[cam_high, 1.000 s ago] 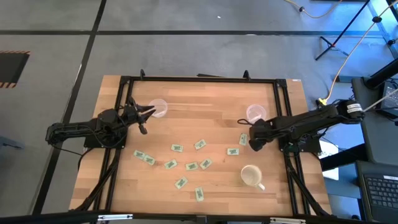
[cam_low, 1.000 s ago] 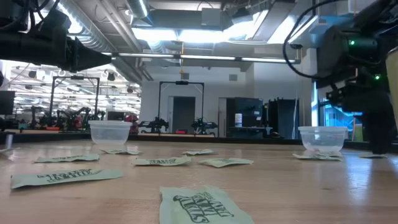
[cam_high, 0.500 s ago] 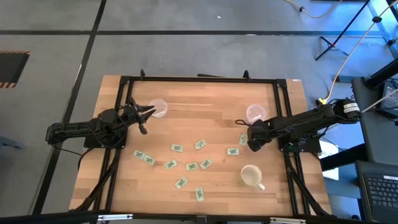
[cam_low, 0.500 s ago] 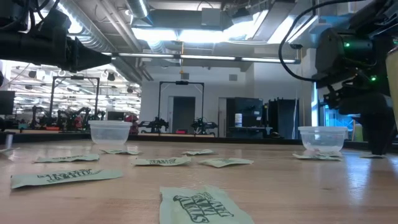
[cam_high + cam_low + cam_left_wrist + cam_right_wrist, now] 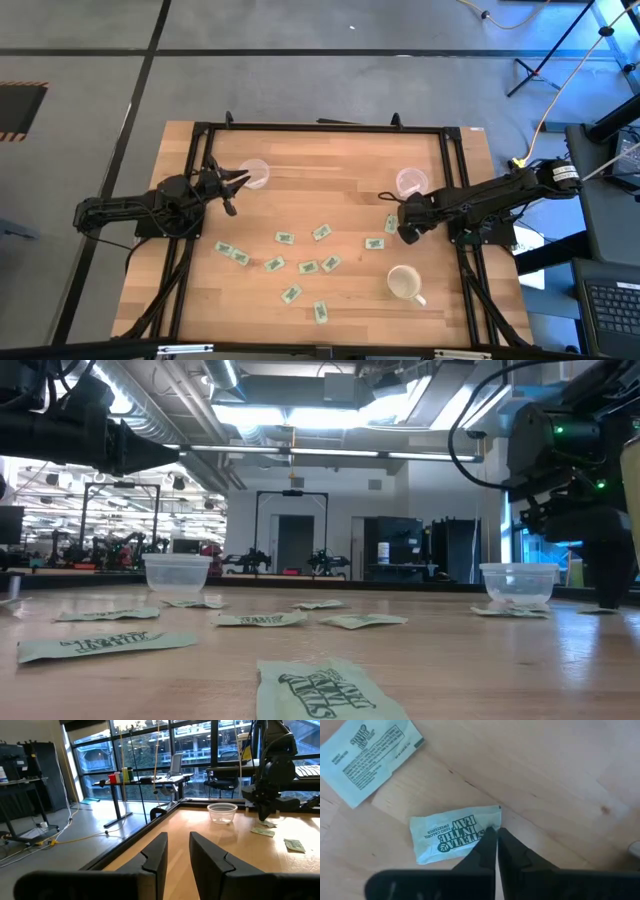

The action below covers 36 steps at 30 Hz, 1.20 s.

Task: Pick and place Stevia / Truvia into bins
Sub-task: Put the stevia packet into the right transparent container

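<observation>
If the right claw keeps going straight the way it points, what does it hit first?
The Stevia packet right under it. The right claw points down at the table, its tips nearly shut at the packet's edge; whether they already touch it is unclear.

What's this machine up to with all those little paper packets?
It is sorting sweetener packets into two clear cups. The right gripper is down on the table with its fingers closed on the edge of one packet, near the right cup. The left gripper waits by the left cup. About ten more packets lie loose across the wooden table, beside a white mug.
</observation>
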Each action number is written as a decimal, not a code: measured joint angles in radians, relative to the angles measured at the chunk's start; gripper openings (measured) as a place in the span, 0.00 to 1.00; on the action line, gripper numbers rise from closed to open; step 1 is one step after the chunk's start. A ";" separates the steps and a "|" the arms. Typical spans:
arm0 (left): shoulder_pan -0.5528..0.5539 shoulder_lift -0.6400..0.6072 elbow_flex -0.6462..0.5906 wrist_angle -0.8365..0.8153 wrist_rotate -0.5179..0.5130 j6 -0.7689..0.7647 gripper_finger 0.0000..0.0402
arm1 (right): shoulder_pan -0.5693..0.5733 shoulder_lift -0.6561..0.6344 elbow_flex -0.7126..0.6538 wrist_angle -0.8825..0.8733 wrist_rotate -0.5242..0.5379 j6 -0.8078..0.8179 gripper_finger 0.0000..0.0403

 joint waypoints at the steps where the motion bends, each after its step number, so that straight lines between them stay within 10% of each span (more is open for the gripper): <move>1: 0.000 0.000 0.000 0.000 0.000 0.000 0.19 | 0.000 0.000 0.000 0.000 0.003 -0.008 0.01; 21: 0.000 0.000 0.000 0.000 0.000 0.000 0.19 | -0.009 -0.101 0.312 -0.364 0.298 -0.111 0.00; 36: 0.000 0.000 0.000 0.000 0.002 0.000 0.19 | -0.298 -0.085 0.355 -0.353 0.381 -0.286 0.00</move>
